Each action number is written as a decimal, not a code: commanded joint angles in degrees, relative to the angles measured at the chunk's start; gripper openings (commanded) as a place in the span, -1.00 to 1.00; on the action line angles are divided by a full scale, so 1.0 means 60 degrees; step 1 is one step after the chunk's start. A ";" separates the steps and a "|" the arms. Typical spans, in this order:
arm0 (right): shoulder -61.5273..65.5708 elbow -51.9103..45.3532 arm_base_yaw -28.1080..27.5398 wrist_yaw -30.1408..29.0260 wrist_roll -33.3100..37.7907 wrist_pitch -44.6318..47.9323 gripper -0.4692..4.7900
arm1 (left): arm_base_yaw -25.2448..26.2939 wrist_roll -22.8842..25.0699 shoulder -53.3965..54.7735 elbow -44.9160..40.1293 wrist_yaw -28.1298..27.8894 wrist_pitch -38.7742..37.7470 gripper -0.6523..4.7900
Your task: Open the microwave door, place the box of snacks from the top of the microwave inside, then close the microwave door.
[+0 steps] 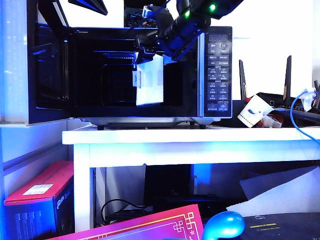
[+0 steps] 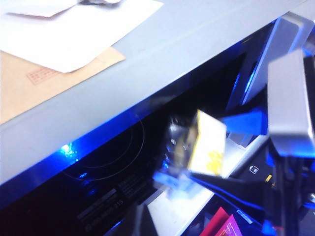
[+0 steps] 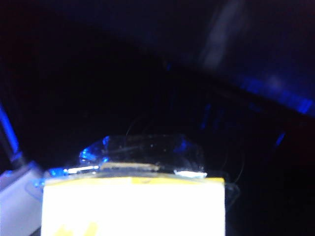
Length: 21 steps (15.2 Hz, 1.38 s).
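Observation:
The microwave (image 1: 220, 70) stands on a white table, and the microwave door (image 1: 47, 65) is swung wide open to the left, so the dark cavity shows. My right gripper (image 1: 145, 52) reaches down from above into the cavity mouth. It is shut on the box of snacks (image 1: 150, 82), a pale carton hanging upright in the opening. The right wrist view has the box (image 3: 133, 206) filling its near edge, with the dark cavity beyond. From above the microwave's grey top (image 2: 162, 49), the left wrist view shows the box (image 2: 209, 145). My left gripper's jaws do not show clearly.
The white table (image 1: 190, 137) also carries a tipped paper cup (image 1: 255, 111), a black router with antennas (image 1: 287, 75) and a blue cable (image 1: 300, 115). A red box (image 1: 40, 190) sits on the floor at the left. White papers (image 2: 83, 29) and a brown envelope (image 2: 34, 83) lie on the microwave.

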 commanded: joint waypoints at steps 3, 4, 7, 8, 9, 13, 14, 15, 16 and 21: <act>-0.0084 0.0069 0.0015 0.0025 -0.0011 0.1785 0.53 | -0.0015 0.0040 -0.0062 0.0044 0.0007 -0.0004 -0.78; -0.0018 0.0069 0.0015 0.0022 -0.0011 0.2109 0.53 | -0.0015 0.0040 -0.0062 0.0044 0.0007 -0.0011 -0.78; 0.0565 0.0076 0.0004 0.0029 -0.0033 0.2874 0.53 | -0.0015 0.0040 -0.0062 0.0044 0.0007 -0.0033 -0.78; 0.0816 0.0076 0.0004 0.0029 -0.0033 0.2845 0.53 | -0.0015 0.0040 -0.0062 0.0044 0.0007 -0.0051 -0.78; 0.1078 0.0076 0.0004 0.0033 -0.0029 0.2838 0.53 | -0.0015 0.0040 -0.0062 0.0044 0.0007 -0.0069 -0.78; 0.1716 0.0073 0.0007 0.0098 0.0040 0.2342 0.52 | -0.0015 0.0044 -0.0062 0.0044 0.0004 -0.0076 -0.78; 0.1727 0.0073 0.0007 0.0102 0.0040 0.2262 0.52 | -0.0015 0.0044 -0.0062 0.0044 0.0007 -0.0076 -0.78; 0.1781 0.0076 0.0007 0.0142 0.0036 0.2404 0.52 | -0.0015 0.0040 -0.0062 0.0044 0.0007 -0.0080 -0.78; 0.1876 0.0080 0.0004 0.0240 0.0036 0.2677 0.52 | -0.0015 0.0040 -0.0062 0.0044 0.0007 -0.0080 -0.78; 0.2004 0.0109 -0.0098 0.0248 0.0113 0.3858 0.39 | -0.0015 0.0015 -0.0062 0.0044 0.0007 -0.0113 -0.78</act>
